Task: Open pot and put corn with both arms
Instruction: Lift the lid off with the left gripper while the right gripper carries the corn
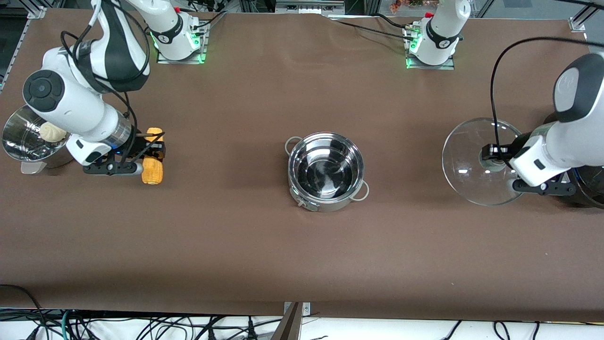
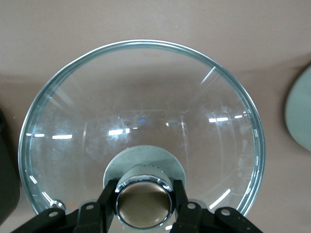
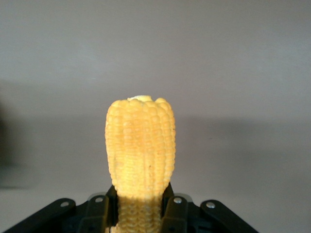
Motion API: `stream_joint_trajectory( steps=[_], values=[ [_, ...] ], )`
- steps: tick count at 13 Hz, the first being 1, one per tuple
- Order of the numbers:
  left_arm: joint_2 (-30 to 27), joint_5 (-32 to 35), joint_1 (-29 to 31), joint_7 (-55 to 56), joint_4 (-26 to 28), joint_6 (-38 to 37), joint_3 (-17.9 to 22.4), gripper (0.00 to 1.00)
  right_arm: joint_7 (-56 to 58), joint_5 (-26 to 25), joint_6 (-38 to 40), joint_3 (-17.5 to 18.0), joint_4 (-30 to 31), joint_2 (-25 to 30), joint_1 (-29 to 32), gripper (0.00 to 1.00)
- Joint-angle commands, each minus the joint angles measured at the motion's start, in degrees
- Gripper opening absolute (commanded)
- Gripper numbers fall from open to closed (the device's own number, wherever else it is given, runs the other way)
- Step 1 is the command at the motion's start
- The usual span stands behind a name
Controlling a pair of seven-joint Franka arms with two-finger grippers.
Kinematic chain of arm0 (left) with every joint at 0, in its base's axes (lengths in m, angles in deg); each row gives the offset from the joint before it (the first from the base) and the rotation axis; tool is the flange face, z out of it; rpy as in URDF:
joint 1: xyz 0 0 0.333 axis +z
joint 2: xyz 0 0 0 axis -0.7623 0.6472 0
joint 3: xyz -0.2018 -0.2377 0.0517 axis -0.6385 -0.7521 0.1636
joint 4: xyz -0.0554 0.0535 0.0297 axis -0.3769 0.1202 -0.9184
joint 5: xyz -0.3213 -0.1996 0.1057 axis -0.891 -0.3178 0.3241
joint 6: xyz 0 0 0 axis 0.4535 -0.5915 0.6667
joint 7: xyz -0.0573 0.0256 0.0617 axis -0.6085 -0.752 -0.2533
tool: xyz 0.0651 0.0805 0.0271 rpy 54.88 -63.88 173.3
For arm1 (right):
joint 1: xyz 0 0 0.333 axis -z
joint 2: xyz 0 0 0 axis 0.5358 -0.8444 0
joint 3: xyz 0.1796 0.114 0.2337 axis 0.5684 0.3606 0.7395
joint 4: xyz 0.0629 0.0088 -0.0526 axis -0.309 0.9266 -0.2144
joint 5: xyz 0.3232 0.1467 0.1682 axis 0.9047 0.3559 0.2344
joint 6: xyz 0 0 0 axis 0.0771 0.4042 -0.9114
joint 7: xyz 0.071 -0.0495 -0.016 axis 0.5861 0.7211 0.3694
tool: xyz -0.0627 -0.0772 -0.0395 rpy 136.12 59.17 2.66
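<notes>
A: Gripping the corn (image 1: 153, 157) mid-cob at the right arm's end of the bench (image 1: 302, 245), the right tool (image 1: 152, 156) is closed on it.

B: It may pivot and miss the open pot (image 1: 325, 171) mid-bench. The left tool (image 2: 144, 196) pinches the lid (image 2: 141, 126) knob; glass could slip.

Right pincer (image 3: 140, 206) clamped on corn (image 3: 140, 150), cob level over brown table (image 3: 243, 73)

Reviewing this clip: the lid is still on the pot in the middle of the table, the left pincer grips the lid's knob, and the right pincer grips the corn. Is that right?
Not quite. The front view shows the pot open and empty; the glass lid is off it, toward the left arm's end of the table, with the left pincer shut on its knob. The rest holds: the right pincer grips the corn.
</notes>
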Motion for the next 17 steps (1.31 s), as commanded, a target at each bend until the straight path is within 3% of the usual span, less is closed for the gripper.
stream_joint_trajectory(
  steps=[1,5,9,17],
  values=[
    [0.12,1.77,1.67,-1.81,5.84,8.23,-0.74,0.00,-7.31,0.53,3.10,1.70,-5.27,-1.43,-3.51,0.00],
    [0.21,1.94,2.81,-1.81,15.09,21.00,-0.74,0.00,-20.33,0.18,3.63,1.71,-12.74,-6.42,-12.82,0.00],
    [0.82,3.17,4.39,-1.90,25.72,34.96,-0.66,0.00,-23.69,-0.17,6.35,1.62,-21.70,-13.37,-20.30,0.00],
    [7.24,4.49,6.94,-1.81,26.53,40.97,-0.83,0.00,-33.08,-4.03,6.01,1.44,-33.75,-24.26,-30.33,0.00]
  ],
)
